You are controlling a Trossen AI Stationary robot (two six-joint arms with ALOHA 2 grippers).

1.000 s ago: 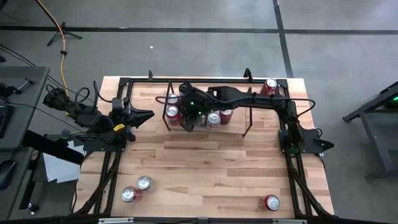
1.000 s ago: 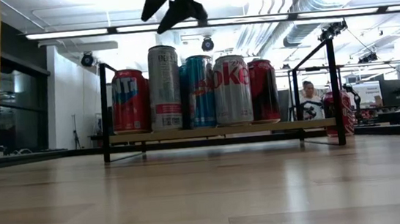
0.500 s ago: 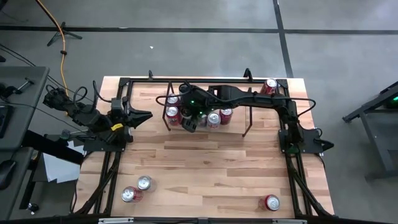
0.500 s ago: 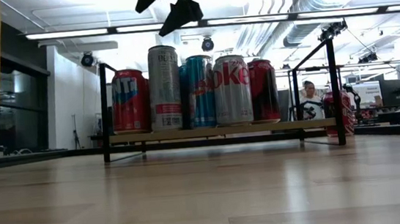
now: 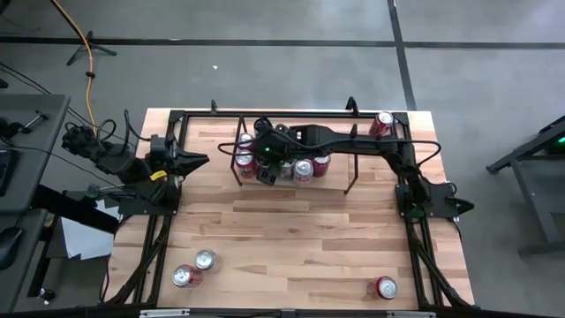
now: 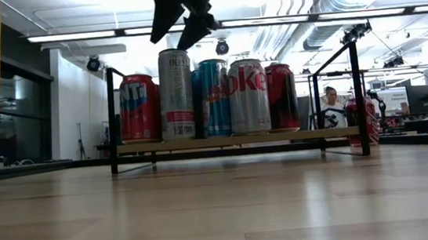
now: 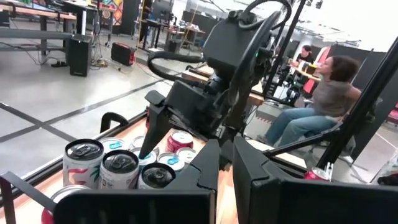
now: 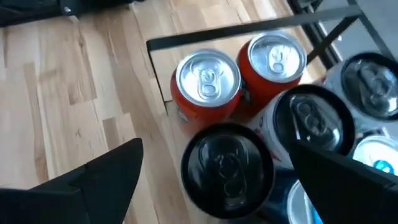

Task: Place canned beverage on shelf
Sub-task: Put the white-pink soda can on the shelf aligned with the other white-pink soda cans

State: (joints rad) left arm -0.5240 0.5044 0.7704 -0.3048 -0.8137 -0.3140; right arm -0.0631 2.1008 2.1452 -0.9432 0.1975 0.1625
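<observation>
Since a second ago the right gripper is lowering over the cans on the shelf; its fingers are spreading wide, released, holding nothing. From the right wrist view they are straddling a dark-topped can, clear of it on both sides.

Silver can is standing upright on the shelf top, second in the row seen from table height, touching the red can on one side and the blue can on the other. A Coke can and a dark red can are completing the row.

Shelf is sitting at 12 o'clock on the table, cans clustered toward its 9 o'clock end.

Left gripper is waiting at 9 o'clock, fingers clenched together, empty, pointing at the shelf.

Loose cans: two touching at 7 o'clock, one at 5 o'clock, one at 1 o'clock.

A seated person is showing in the room behind.
</observation>
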